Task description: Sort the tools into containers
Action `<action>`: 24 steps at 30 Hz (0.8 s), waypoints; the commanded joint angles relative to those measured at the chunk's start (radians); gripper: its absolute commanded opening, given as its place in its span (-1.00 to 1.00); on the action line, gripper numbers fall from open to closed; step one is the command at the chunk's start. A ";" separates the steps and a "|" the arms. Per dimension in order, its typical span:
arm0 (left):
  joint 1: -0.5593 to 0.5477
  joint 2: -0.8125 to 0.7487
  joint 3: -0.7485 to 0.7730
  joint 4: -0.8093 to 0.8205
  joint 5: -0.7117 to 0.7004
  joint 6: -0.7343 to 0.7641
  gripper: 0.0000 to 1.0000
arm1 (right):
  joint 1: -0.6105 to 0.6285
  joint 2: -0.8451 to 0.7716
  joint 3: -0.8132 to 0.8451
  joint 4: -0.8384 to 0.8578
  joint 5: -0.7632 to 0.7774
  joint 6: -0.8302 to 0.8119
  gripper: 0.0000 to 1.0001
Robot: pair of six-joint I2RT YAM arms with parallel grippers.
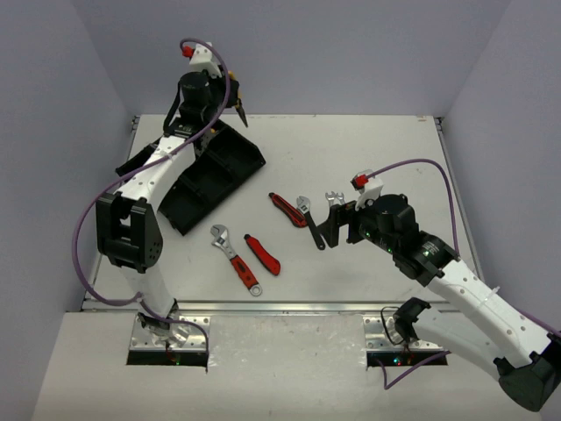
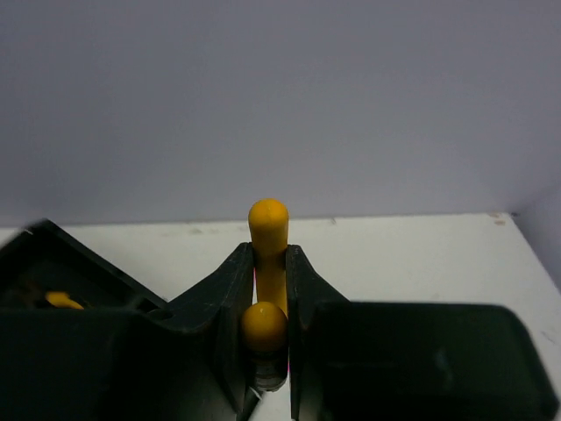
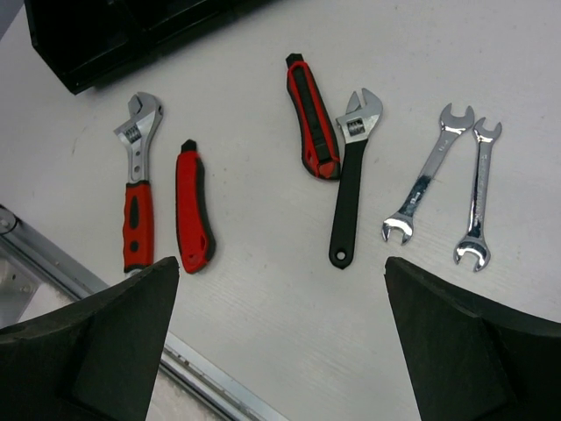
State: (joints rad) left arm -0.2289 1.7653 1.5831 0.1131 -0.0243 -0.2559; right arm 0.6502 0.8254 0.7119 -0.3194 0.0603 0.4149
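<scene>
top view: left gripper (image 1: pixel 235 100) raised at upper left, above the upper end of the black tray (image 1: pixel 241 160); right gripper (image 1: pixel 333 226) at centre right hides part of the tool row. left wrist view alone shows the grip: fingers (image 2: pixel 230 298) clamped on yellow-handled pliers (image 2: pixel 268 230). right wrist view alone shows wide-spread, empty fingers (image 3: pixel 114 338) over the table (image 3: pixel 263 298) with red-handled wrench (image 3: pixel 136 189), red utility knife (image 3: pixel 193 206), second red knife (image 3: pixel 311 118), black-handled wrench (image 3: pixel 349 184) and two silver spanners (image 3: pixel 425 175).
</scene>
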 commanded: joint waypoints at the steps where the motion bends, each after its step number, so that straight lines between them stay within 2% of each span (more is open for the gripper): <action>1: 0.068 0.099 0.119 0.173 -0.092 0.337 -1.00 | -0.001 -0.043 -0.030 -0.015 -0.055 -0.009 0.98; 5: 0.115 0.232 0.213 0.227 -0.102 0.508 -1.00 | -0.001 -0.081 -0.068 -0.009 -0.082 -0.011 0.98; 10: 0.141 0.308 0.142 0.411 -0.016 0.697 -1.00 | -0.001 -0.092 -0.080 0.005 -0.141 -0.004 0.98; 16: 0.155 0.373 0.162 0.477 0.099 0.854 -1.00 | 0.000 -0.088 -0.078 -0.001 -0.142 -0.002 0.98; 21: 0.197 0.416 0.162 0.447 0.255 0.924 -1.00 | 0.000 -0.089 -0.074 -0.006 -0.141 -0.007 0.98; 24: 0.213 0.442 0.159 0.468 0.269 0.944 -1.00 | 0.000 -0.084 -0.072 -0.009 -0.138 -0.011 0.98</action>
State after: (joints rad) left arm -0.0593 2.1867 1.7168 0.4438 0.1380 0.5957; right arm 0.6502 0.7460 0.6323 -0.3523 -0.0723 0.4149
